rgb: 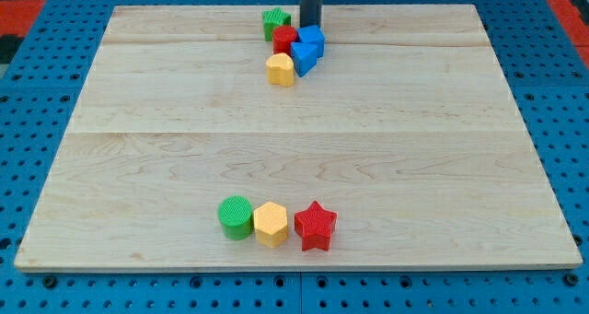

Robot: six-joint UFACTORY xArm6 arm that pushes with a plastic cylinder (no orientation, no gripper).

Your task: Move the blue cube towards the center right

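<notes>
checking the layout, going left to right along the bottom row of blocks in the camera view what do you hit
green cylinder → yellow hexagonal block → red star

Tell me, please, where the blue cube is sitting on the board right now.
The blue cube sits near the view's top edge, just right of centre, at the right of the upper cluster, beside the red block, with my tip directly behind it.
</notes>
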